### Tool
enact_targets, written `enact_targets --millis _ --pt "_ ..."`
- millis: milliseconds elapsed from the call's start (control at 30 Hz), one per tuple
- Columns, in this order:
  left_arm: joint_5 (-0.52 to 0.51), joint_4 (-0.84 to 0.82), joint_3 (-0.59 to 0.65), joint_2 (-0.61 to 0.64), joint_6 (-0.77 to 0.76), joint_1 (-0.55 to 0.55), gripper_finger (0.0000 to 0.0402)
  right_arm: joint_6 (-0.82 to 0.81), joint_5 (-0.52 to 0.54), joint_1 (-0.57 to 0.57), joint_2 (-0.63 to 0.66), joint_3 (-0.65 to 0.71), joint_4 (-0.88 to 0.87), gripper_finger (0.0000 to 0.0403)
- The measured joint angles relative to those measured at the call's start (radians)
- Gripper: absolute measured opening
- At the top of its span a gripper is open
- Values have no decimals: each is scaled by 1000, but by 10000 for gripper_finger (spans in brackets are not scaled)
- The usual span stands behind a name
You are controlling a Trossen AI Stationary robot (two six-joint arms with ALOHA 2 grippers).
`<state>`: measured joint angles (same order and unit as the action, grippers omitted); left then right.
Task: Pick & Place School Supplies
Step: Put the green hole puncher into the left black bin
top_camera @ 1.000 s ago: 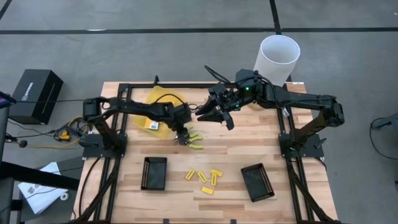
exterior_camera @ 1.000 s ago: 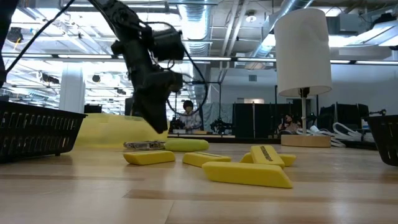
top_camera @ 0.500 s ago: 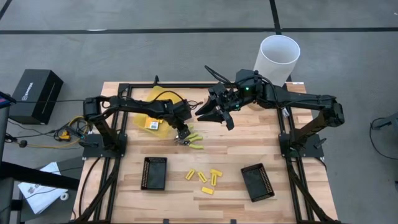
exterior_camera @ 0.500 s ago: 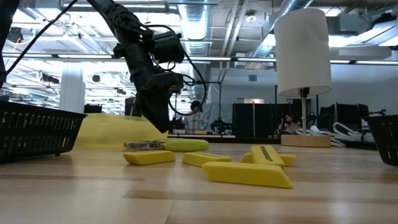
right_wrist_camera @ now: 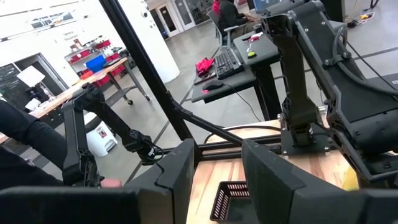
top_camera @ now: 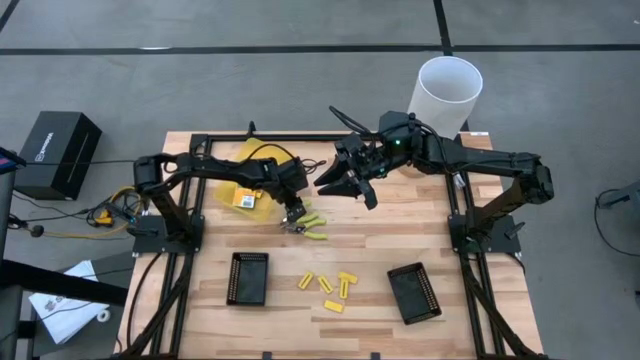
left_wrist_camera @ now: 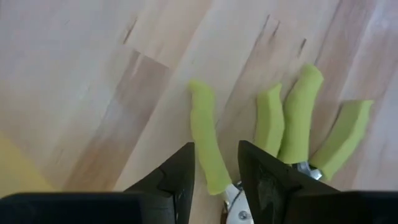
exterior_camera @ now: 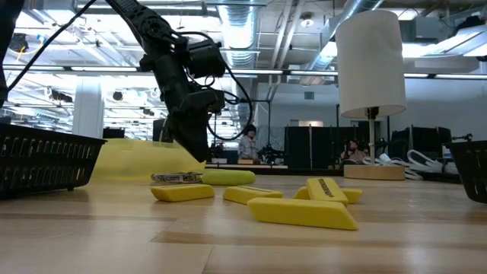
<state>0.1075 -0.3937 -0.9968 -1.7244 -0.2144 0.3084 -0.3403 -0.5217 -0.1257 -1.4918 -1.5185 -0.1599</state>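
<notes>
Plier-like tools with yellow-green handles [top_camera: 313,226] lie flat on the wooden table near its middle. My left gripper [top_camera: 292,222] points steeply down at them. In the left wrist view it [left_wrist_camera: 216,149] is open, its fingers on either side of one green handle [left_wrist_camera: 205,140]; I cannot tell whether they touch it. Several small yellow stubby pieces [top_camera: 327,286] lie nearer the table's front edge. My right gripper [top_camera: 347,193] is raised over the far middle of the table, open and with nothing between its fingers [right_wrist_camera: 217,149].
Two black trays [top_camera: 248,278] [top_camera: 414,292] lie near the front edge, left and right of the yellow pieces. A translucent yellow container [top_camera: 240,180] sits at the far left, behind my left arm. A white lamp [top_camera: 446,92] stands on the far right part of the table.
</notes>
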Motion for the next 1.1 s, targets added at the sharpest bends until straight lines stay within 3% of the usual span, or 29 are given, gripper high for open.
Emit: enact_targets --millis 200,400,967,1100 --pt "53 -15 -17 -74 -1 -7 118 -8 0 0 0 0 4 129" --pt "15 -18 -71 -124 21 -20 114 -34 2 0 0 0 4 129" --pt "49 -42 -89 -185 61 -14 112 -37 0 -1 0 0 15 129" --pt "47 -44 -88 -186 61 -14 83 -37 -1 -1 0 0 14 129"
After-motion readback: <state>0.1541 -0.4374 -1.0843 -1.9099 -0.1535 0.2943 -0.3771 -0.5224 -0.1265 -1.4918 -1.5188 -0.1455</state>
